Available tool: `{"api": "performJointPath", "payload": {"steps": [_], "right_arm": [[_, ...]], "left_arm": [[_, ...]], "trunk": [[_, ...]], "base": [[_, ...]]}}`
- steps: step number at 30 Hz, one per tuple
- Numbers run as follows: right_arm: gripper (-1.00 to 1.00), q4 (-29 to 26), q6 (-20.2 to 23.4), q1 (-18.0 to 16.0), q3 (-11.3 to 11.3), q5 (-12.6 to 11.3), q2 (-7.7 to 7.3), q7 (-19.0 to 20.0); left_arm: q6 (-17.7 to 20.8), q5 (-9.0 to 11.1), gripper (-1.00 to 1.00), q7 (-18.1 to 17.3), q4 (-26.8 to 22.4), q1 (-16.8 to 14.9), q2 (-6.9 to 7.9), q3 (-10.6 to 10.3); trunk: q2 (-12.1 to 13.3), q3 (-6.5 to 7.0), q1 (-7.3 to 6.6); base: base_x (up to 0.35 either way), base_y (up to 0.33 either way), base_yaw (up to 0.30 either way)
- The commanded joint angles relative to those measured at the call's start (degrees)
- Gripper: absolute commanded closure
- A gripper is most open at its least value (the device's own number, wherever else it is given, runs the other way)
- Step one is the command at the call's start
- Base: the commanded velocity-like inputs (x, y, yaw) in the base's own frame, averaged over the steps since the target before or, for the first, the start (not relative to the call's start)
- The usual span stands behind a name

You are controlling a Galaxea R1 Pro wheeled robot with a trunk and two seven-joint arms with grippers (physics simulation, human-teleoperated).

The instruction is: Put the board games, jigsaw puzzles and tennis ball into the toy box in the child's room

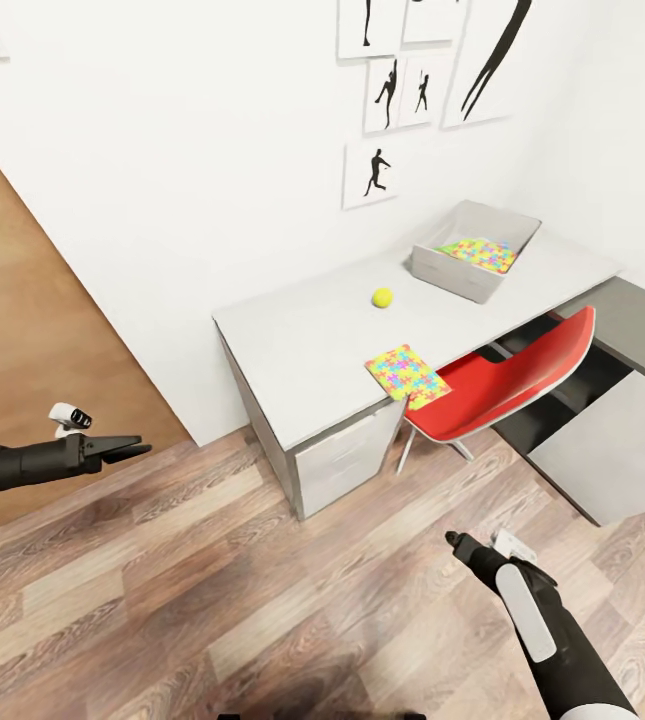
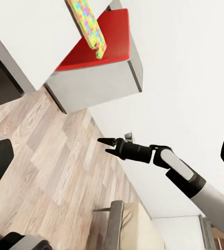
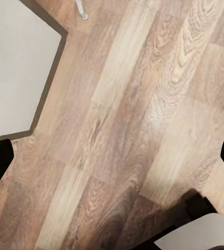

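Observation:
The white table [image 1: 302, 340] stands against the wall. On its far right sits the grey toy box [image 1: 459, 274] with one jigsaw puzzle [image 1: 482, 254] lying inside. The tennis ball [image 1: 382, 297] rests on the tabletop, left of the box. A second jigsaw puzzle [image 1: 408, 375] [image 2: 88, 23] lies at the table's front edge, partly overhanging it. The board games are out of view. My left gripper [image 1: 132, 447] hovers open over the floor, far left of the table. Lower right, my right gripper [image 1: 457, 542] [image 2: 106, 143] is open above the floor, short of the table. Neither holds anything.
A red chair [image 1: 507, 380] [image 2: 99, 47] is tucked under the table's right half. A lower dark grey side desk [image 1: 642, 330] with a white panel [image 1: 602, 450] joins on the right. Wood-plank floor [image 1: 262, 600] [image 3: 122, 130] lies between me and the table. A brown panel [image 1: 22, 330] is at left.

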Motion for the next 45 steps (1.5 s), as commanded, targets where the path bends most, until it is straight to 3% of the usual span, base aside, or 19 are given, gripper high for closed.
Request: {"api": "performJointPath", "payload": {"steps": [1,45], "right_arm": [[-1.00,-0.1,0.1,0.0,0.0,-0.7,-0.01,-0.5],[-1.00,4.6,-4.2,0.0,0.2,-0.5,0.24,-0.7]], "left_arm": [[0.6,0.0,-1.00,-0.2,0.0,0.0,0.02,0.0],[0.6,-0.1,-1.00,-0.2,0.3,0.4,0.16,0.1]], "trunk": [[-0.1,-0.09,0.03],[-0.1,3.24,0.03]], "base": [[0.000,-0.136,0.000],[-0.029,-0.007,-0.104]]}}
